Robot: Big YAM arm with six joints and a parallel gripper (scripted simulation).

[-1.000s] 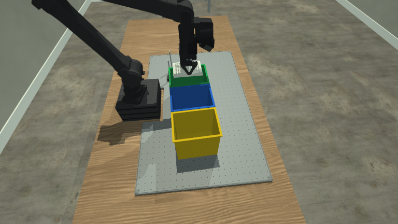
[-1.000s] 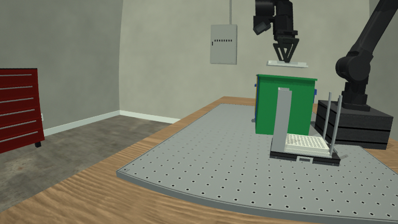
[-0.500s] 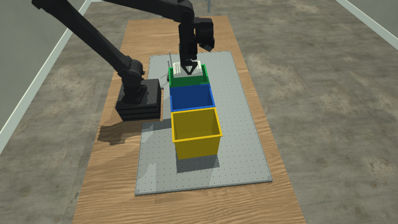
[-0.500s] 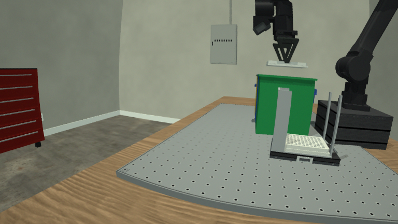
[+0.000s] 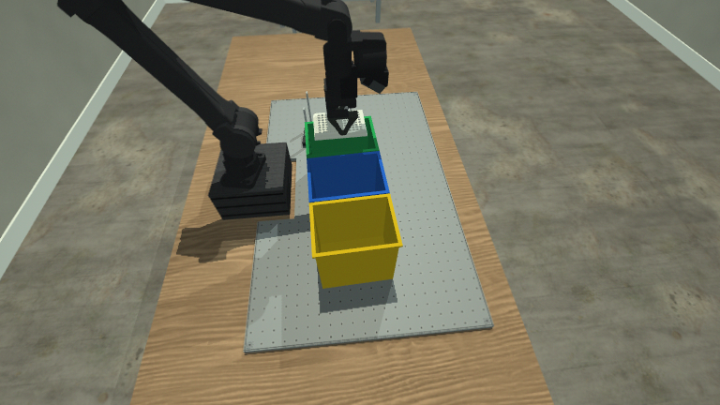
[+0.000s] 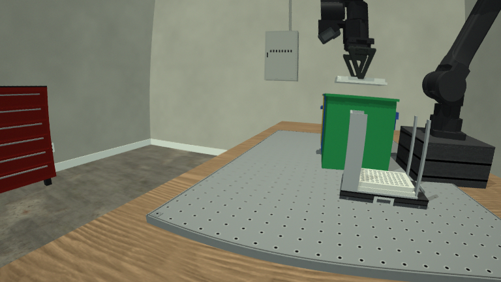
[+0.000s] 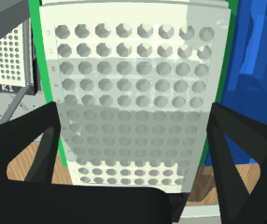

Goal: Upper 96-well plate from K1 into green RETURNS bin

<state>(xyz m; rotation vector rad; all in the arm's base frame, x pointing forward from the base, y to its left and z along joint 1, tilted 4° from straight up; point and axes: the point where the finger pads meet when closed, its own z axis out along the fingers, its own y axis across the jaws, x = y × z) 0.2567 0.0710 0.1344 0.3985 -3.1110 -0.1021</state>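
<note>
My gripper is shut on the white 96-well plate, holding it level in the air a little above the open top of the green bin. In the top view the plate hangs over the green bin. The lower plate lies flat in the stack rack K1, also seen at the left of the wrist view.
The blue bin and the yellow bin stand upright in a row in front of the green one on the grey perforated plate. The arm's black base stands to the left. Thin rack posts rise beside the green bin.
</note>
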